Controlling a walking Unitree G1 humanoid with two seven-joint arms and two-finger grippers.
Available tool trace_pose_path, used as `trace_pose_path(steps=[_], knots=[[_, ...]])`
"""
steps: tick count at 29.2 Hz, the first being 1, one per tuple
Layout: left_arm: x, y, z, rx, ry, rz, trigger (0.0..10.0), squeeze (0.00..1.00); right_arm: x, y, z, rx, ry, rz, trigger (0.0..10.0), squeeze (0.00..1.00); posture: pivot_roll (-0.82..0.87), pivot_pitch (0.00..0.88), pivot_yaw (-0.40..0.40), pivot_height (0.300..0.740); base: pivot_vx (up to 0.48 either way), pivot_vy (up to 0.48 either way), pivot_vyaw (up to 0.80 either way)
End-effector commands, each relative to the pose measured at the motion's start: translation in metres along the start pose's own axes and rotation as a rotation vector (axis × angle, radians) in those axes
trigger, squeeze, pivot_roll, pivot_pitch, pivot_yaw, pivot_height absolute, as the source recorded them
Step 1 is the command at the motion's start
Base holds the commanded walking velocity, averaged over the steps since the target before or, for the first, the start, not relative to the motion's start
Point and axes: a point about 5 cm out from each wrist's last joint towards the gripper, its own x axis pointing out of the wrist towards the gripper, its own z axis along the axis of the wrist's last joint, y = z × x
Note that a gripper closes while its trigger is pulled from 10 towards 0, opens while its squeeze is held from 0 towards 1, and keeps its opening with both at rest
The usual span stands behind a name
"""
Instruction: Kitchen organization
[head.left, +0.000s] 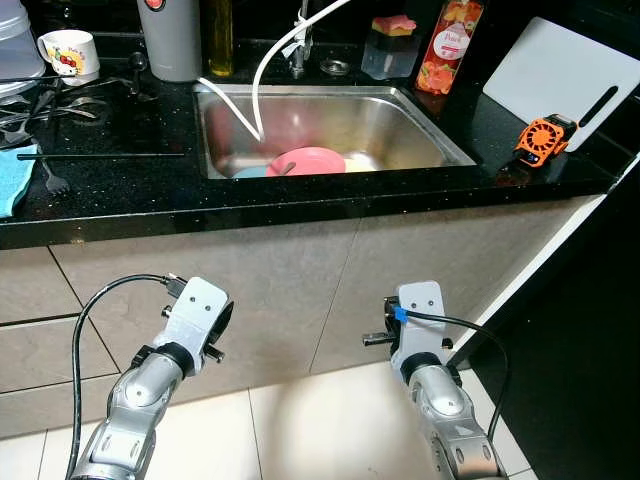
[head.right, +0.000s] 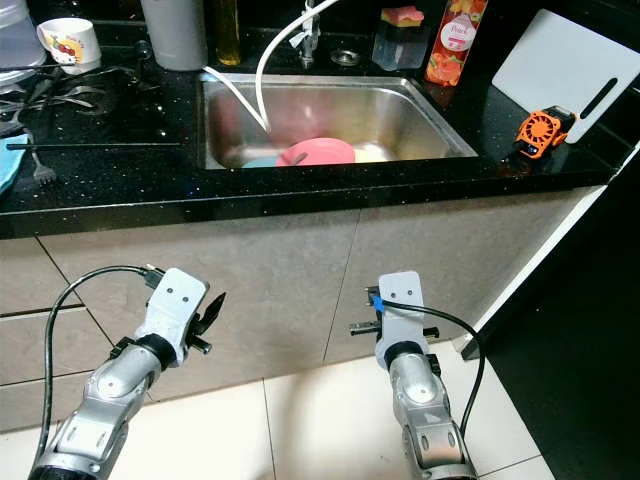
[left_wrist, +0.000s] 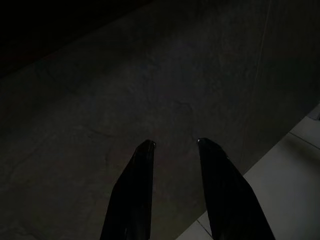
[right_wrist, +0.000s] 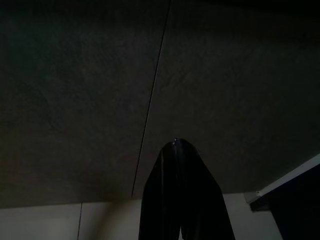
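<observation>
The left gripper (left_wrist: 174, 145) hangs low before the grey cabinet front (head.left: 300, 290), its two black fingers (left_wrist: 135, 190) parted with a clear gap and nothing between them; the right gripper (right_wrist: 176, 145) hangs beside it — fingers pressed together, holding nothing. Above both, the black countertop (head.left: 120, 190) carries a steel sink (head.left: 400, 120) with a pink plate (head.left: 310, 160) lying in its basin and a white hose (head.left: 262, 70) curving down into it. Right of the sink sit an orange gadget (head.left: 545, 138) and a white cutting board (head.left: 555, 75); a mug (head.left: 68, 52) stands far left.
</observation>
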Motion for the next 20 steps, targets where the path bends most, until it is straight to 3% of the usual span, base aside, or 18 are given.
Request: trace_pose_path(steps=[1,20], knots=[[0.0012,-0.0046,-0.0015,0.001,0.006,-0.024,10.0,0.00,0.0003,-0.0053,-0.0019,0.008,0.013,-0.019,10.0,0.00,0.18,0.060,-0.077,0.740,0.000,0.000,0.00],[0.0011,-0.0053,-0.0013,-0.004,0.006,-0.026,10.0,0.00,-0.0002,-0.0051,-0.0029,0.004,0.016,-0.016,10.0,0.00,0.18,0.063,-0.079,0.740,0.000,0.000,0.00]])
